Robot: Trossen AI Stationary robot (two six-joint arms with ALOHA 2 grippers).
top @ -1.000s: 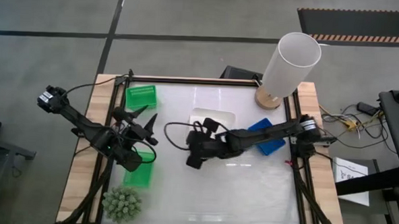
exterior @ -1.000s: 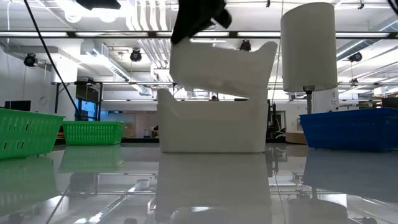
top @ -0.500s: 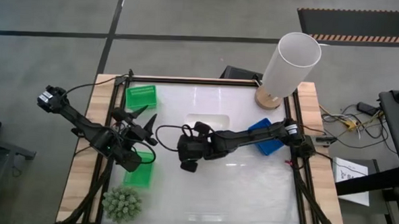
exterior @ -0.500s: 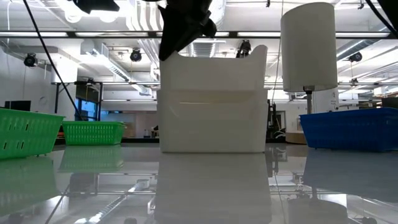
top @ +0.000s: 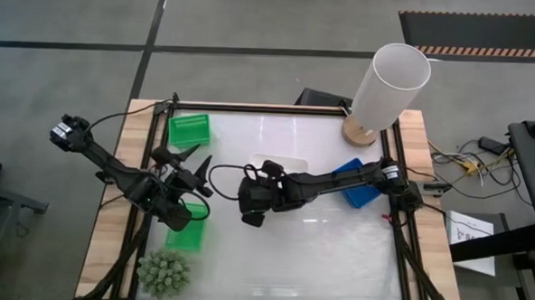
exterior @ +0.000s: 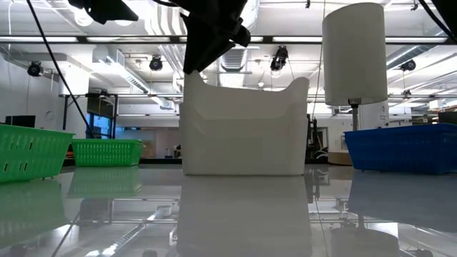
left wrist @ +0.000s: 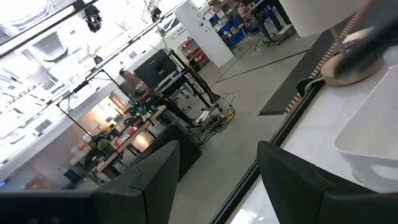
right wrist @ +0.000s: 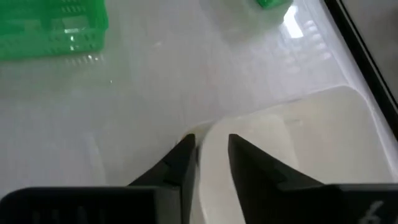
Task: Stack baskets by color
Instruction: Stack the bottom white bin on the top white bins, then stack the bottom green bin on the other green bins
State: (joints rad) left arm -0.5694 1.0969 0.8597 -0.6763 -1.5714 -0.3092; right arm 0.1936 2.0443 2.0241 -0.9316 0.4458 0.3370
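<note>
On the bench's (top: pixel 272 259) left side the plant (top: pixel 163 272) sits at the near corner, with one green basket (top: pixel 186 233) just beyond it and a second green basket (top: pixel 189 128) at the far left corner. Between these two baskets hangs the left gripper (top: pixel 194 165), above the bench, its jaws half open with nothing between them; its wrist view looks out into the room, where a person (left wrist: pixel 132 81) stands far off.

Near the middle stand the white baskets (exterior: pixel 243 128), one nested in the other, flat on the bench. The right gripper (top: pixel 252 199) is at their near left corner, and in its wrist view the jaws stand slightly apart with the white rim (right wrist: pixel 214 149) between them; whether the fingers (right wrist: pixel 177 165) press that rim I cannot tell.

To the right the blue basket (top: pixel 356 183) lies partly under the right arm. At the far right corner the white cylinder (top: pixel 388 83) stands on a round wooden base (top: pixel 357 131)
</note>
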